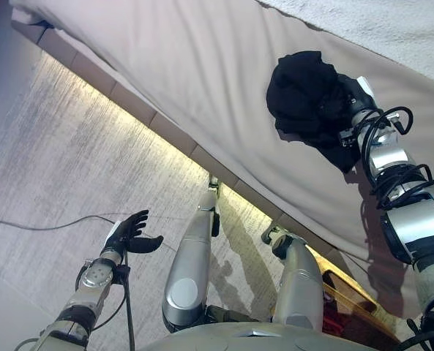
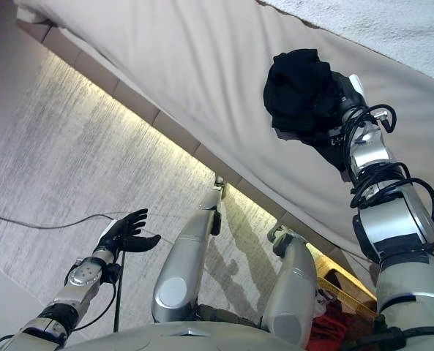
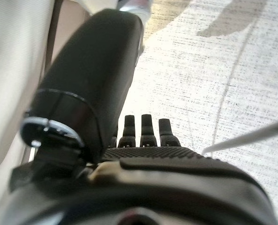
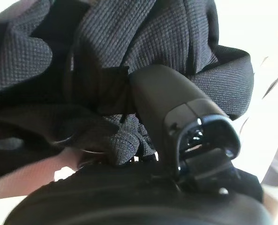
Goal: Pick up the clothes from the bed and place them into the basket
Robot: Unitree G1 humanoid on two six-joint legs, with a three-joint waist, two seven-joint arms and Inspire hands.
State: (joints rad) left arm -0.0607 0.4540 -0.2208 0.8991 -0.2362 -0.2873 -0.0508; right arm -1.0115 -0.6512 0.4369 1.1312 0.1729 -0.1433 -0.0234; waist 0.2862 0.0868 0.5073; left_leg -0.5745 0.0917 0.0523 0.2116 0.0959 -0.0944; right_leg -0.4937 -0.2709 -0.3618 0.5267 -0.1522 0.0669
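A black garment (image 1: pixel 304 91) lies bunched on the beige bed (image 1: pixel 202 73), toward its right part. My right hand (image 1: pixel 354 99) is pushed into the garment's right side. In the right wrist view the thumb (image 4: pixel 167 98) presses into the dark knit cloth (image 4: pixel 129 37). The rest of that hand's fingers are hidden in the cloth. My left hand (image 1: pixel 132 234) hangs open and empty over the floor at the lower left, away from the bed. Its straight fingers (image 3: pixel 143 129) show in the left wrist view.
A white textured blanket (image 1: pixel 378 22) covers the bed's far right part. The bed's lit lower edge (image 1: pixel 151 117) runs diagonally above the grey carpet (image 1: pixel 70 161). A container with a tan strap and red cloth (image 2: pixel 334 322) sits at the bottom right by my right arm.
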